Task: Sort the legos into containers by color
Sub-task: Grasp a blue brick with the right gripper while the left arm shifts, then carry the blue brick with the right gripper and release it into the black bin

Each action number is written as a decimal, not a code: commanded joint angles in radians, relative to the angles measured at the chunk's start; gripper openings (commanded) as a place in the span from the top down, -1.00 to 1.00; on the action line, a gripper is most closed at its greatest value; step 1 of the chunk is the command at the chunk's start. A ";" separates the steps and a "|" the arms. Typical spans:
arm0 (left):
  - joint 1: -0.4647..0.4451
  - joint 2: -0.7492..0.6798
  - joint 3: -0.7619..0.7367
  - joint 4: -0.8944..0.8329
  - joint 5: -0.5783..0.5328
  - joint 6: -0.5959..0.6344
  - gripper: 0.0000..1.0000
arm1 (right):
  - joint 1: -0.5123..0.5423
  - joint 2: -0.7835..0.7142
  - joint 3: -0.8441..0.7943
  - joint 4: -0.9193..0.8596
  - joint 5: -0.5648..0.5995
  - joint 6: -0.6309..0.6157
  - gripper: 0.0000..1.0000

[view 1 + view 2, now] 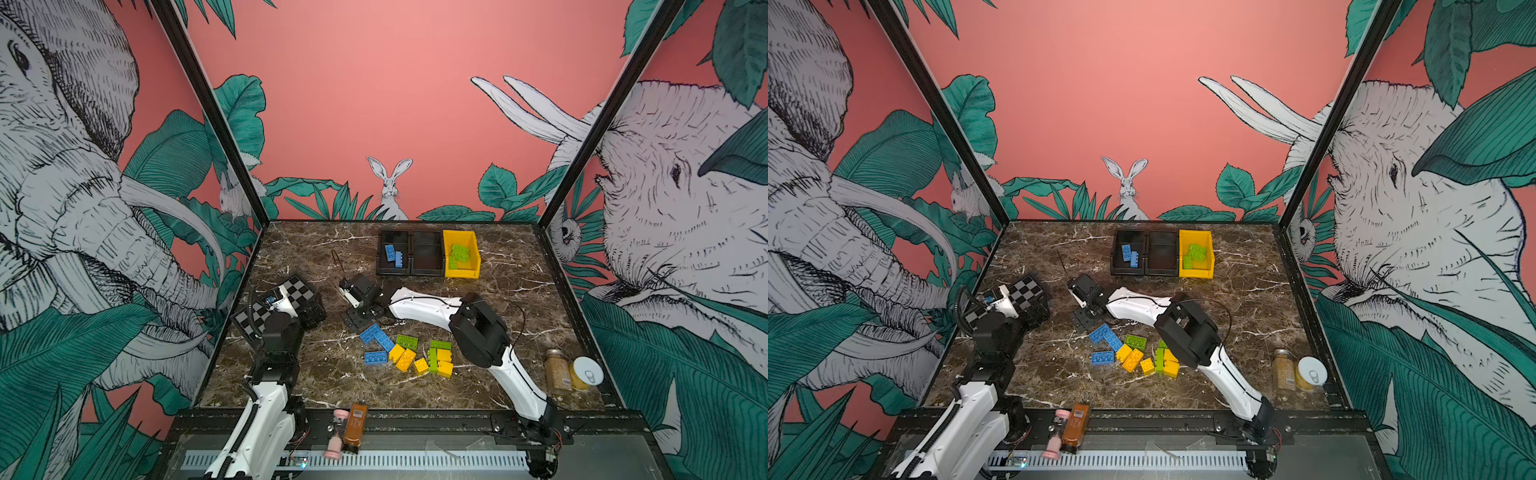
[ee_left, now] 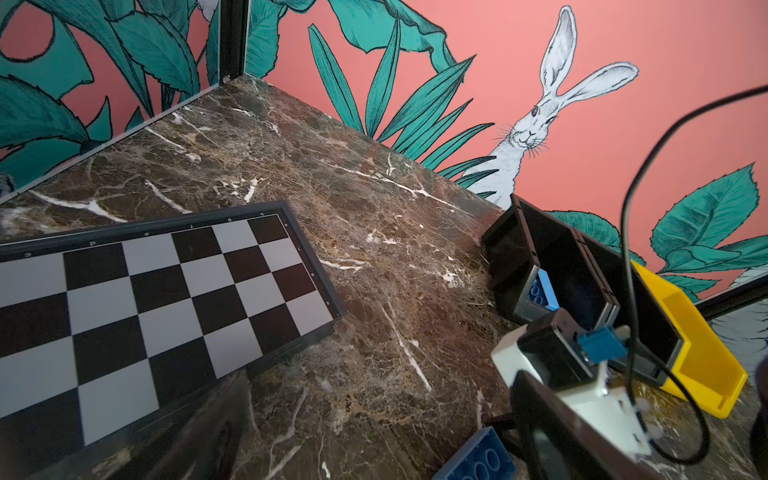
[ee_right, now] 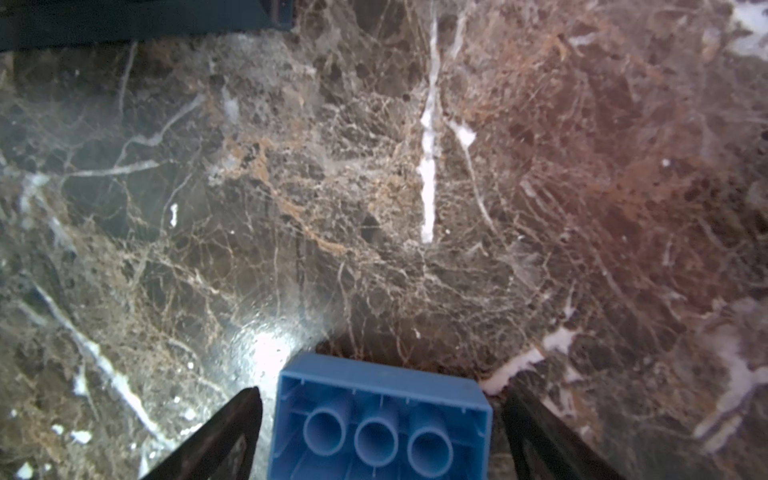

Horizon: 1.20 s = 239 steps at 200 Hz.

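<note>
- The tabletop [image 1: 332,382] is dark veined marble. I see the checkerboard [image 1: 297,286] at its 9 o'clock, partly under my left arm [image 1: 278,332].
- The containers [image 1: 427,271] stand in a touching row at 12 o'clock: two black, one yellow.
- My left hand [image 1: 311,309] hangs over the checkerboard with its fingers apart, only a dark block from above.
- My right hand [image 3: 381,388] sits just toward 10 o'clock of centre, between row and pile.
- Loose legos [image 1: 405,353] lie studs up just toward 6 o'clock of centre: three blue, three lime green, five yellow, many touching. My right arm [image 1: 1187,332] hides some in a top view.
- Two blue bricks [image 1: 394,254] lie in the left black container [image 1: 392,271], and lime green bricks [image 1: 459,253] in the yellow container [image 1: 473,268].
- A single blue brick [image 3: 380,419] sits between the right hand's fingers. Its hollow underside and three tubes face the wrist camera, and its lower edge is cut off. A sliver of tabletop shows at each side, so I cannot tell whether it is clamped. From above the hand hides it.
</note>
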 commanded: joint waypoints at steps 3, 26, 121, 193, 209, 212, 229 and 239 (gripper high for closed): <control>0.007 -0.020 -0.006 -0.019 -0.022 0.003 -0.98 | 0.005 0.028 0.038 -0.027 0.021 -0.002 -0.73; 0.006 -0.029 -0.008 -0.023 -0.025 0.008 -0.98 | 0.004 0.051 0.076 -0.066 0.028 -0.009 -0.64; 0.007 -0.028 -0.009 -0.029 -0.039 0.006 -0.98 | 0.003 0.060 0.125 -0.140 0.088 -0.049 -0.31; 0.007 -0.025 -0.011 -0.018 -0.023 0.007 -0.98 | -0.098 -0.059 0.064 -0.058 0.025 -0.035 -0.16; 0.007 -0.021 -0.009 -0.018 -0.023 0.007 -0.98 | -0.136 -0.083 0.068 -0.052 0.044 -0.045 -0.14; 0.007 -0.020 -0.009 -0.018 -0.023 0.008 -0.98 | -0.143 -0.087 0.069 -0.050 0.047 -0.047 -0.14; 0.007 -0.019 -0.011 -0.017 -0.025 0.003 -0.98 | -0.190 -0.105 0.077 -0.033 0.055 -0.058 -0.13; 0.007 -0.018 -0.011 -0.015 -0.024 0.002 -0.98 | -0.218 -0.107 0.089 -0.019 0.052 -0.059 -0.11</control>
